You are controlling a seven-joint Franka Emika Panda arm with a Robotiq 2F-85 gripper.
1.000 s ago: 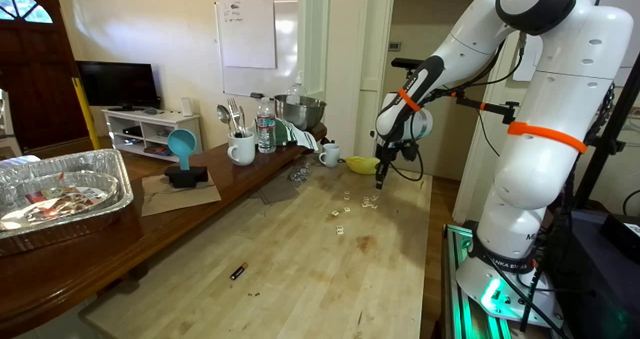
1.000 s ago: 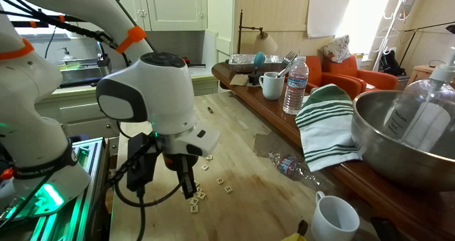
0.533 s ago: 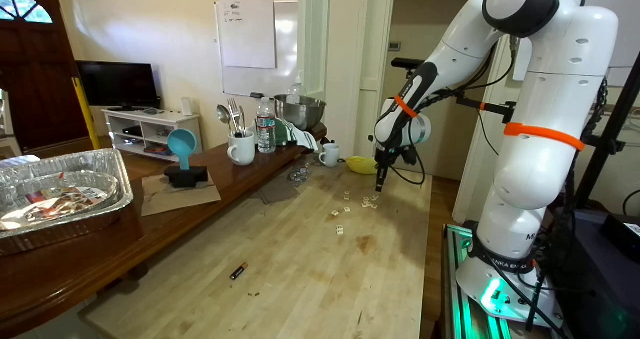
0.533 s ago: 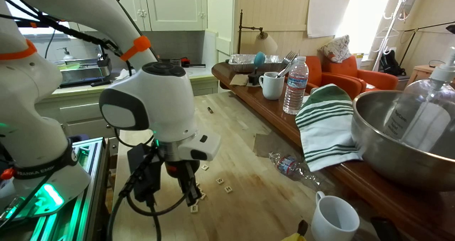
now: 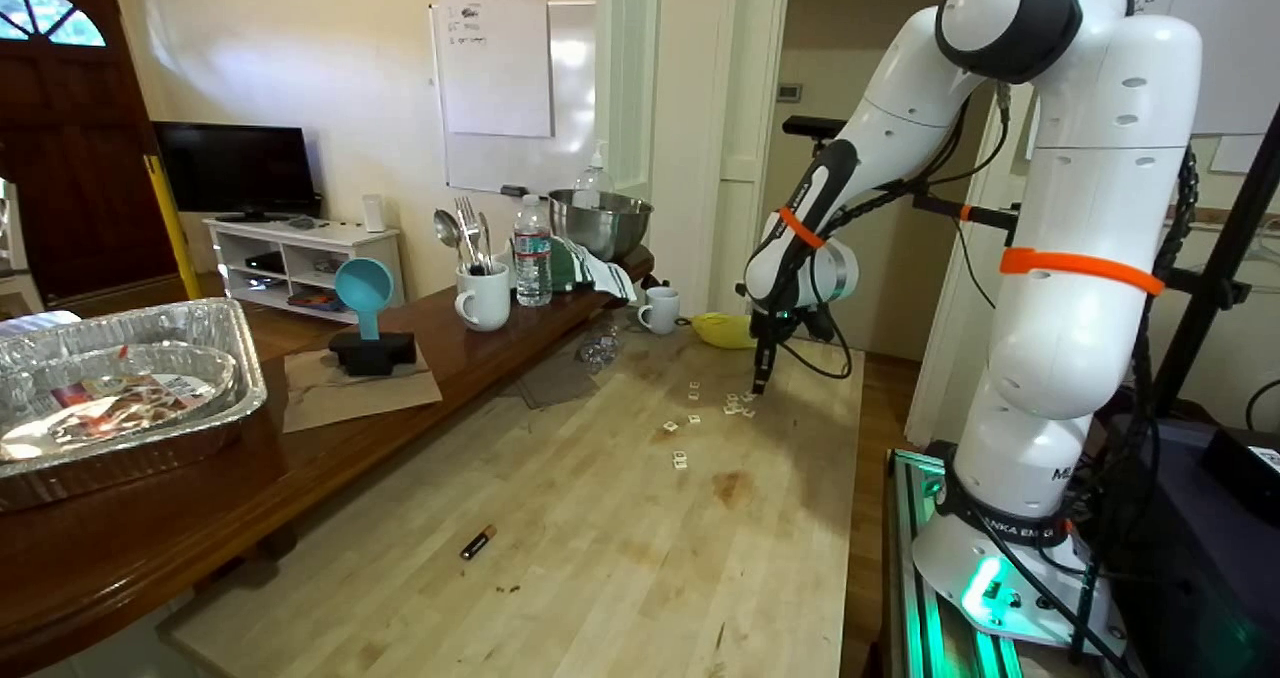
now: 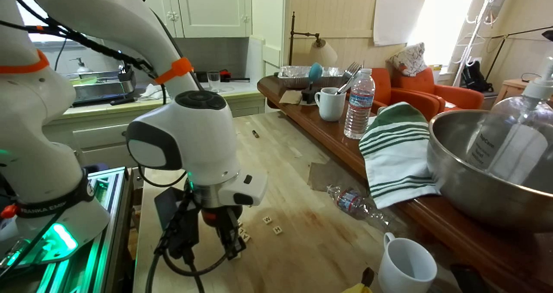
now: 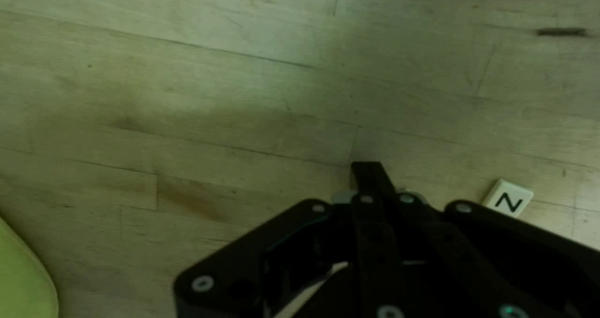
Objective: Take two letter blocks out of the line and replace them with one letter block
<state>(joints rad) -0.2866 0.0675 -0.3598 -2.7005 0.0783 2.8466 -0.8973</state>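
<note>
On grained wood (image 5: 600, 518), square tiles (image 6: 277, 230) near claw (image 5: 758, 389).

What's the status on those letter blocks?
Pincer shut, low over table. Letter blocks lying scattered. Possibly in the way: N block close beside.

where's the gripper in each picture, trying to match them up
In an exterior view: gripper, right of centre.
In an exterior view: gripper, low, left of centre.
In the wrist view: gripper, bottom, tips just right of centre.
Shared landmark: letter blocks, near it in both exterior views; in the wrist view one block lies right of it.
</note>
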